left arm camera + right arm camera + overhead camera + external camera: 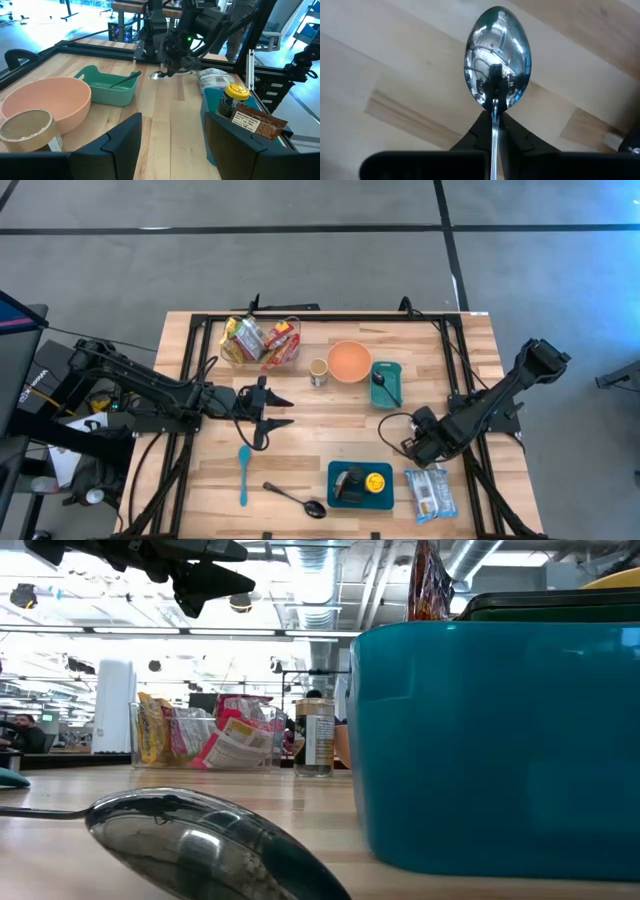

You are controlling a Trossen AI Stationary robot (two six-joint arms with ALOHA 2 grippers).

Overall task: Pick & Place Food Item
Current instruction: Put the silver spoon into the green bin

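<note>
Two dark fingers (472, 135) of the right gripper (493, 117) are pinched shut on the thin handle of a metal spoon (497, 62). Its polished bowl points straight out past the tips, just above bare wood. Nothing edible is in that grip, so I judge the food pick not yet made.

In the high view the right gripper (420, 448) sits low over the right-hand part of the table (300, 450). A clear food packet (430, 492) lies flat just beside it, toward the front edge. The packet's long axis runs roughly from the table's middle toward that edge, slightly slanted. It looks silvery, crinkled and soft, with pale contents showing through. From the left wrist view it shows just to the right of the held spoon.

The right arm is plainly the nearer one to this packet. A blue tray (340, 470) stands between the packet and the left side, holding a jar with a yellow lid (374, 481).

The left gripper (272, 412) hovers over the table's left half, jaws parted and empty, well apart from the packet. More snack bags stand in a clear bin (262, 340) at the far edge, nearer that arm.
</note>
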